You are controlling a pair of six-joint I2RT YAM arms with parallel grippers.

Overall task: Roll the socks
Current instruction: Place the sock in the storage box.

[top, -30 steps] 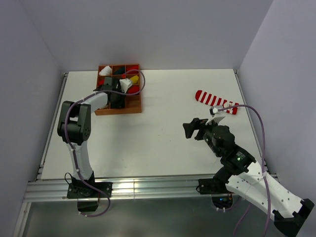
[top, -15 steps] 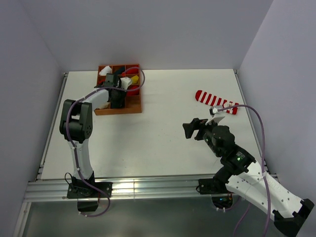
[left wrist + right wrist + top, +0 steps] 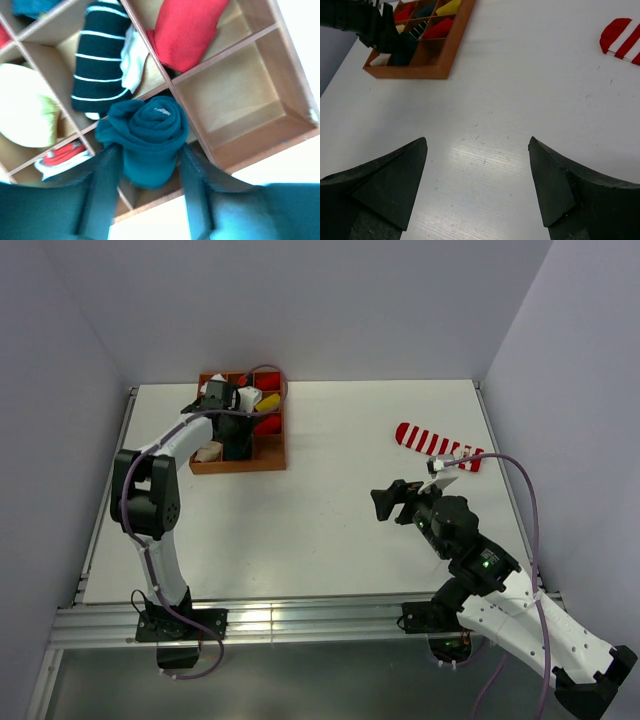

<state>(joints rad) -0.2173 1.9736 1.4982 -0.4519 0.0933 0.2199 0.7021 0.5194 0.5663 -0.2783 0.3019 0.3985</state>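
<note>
**A:** Your left arm has risen a little over the tray. Left hand gripping?

**B:** It straddles the teal roll; gripping or not, I cannot tell. Right hand gapes, empty.

**A:** The striped sock?

**B:** Flat on the tabletop, far right. Soft, light, floppy: you'd best pinch its toe end.

Striped sock: red and white bands with a red toe. It lies flat and unrolled at the far right of the table, slanting, toe end to the left.
Dark green sock: rolled into a tight spiral bundle, spiral end facing the left wrist camera. It sits in the wooden tray, in a front-row compartment.
</note>
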